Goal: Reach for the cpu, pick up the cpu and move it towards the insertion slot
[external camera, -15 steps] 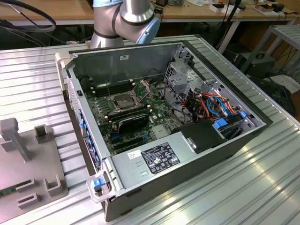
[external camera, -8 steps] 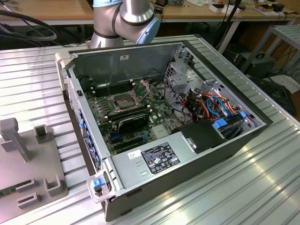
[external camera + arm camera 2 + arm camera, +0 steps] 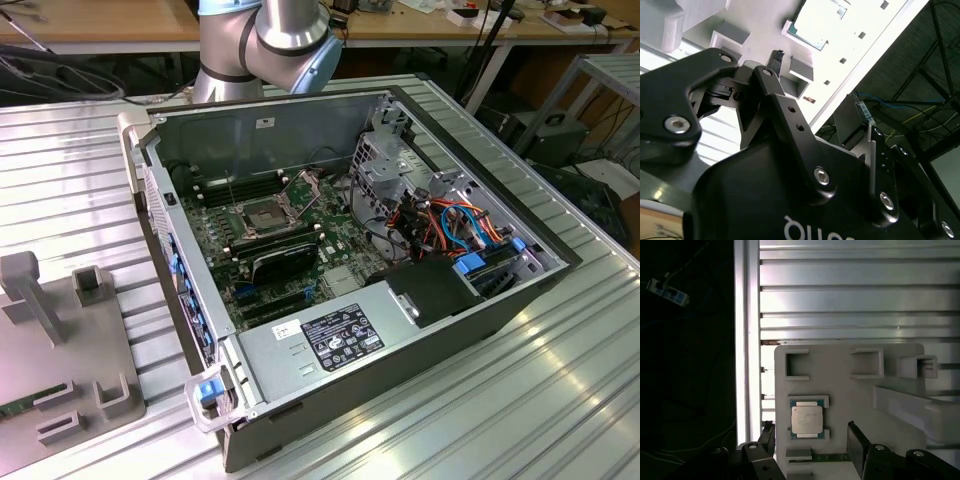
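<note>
The cpu is a small pale silvery square lying flat in a shallow holder on the grey fixture plate. My gripper is open, hovering over it. Its two black fingers stand wide apart on either side of the chip, with a gap on each side and nothing held. In the second wrist view the cpu lies beyond one black fingertip. The insertion slot, a silver-framed square socket with its thin bracket raised, sits on the motherboard inside the open computer case.
The fixture plate lies on the ribbed metal table at the exterior view's left, with raised brackets and a tall block. The table's edge runs close beside the plate. The case holds a black glossy card, a drive cage and cables.
</note>
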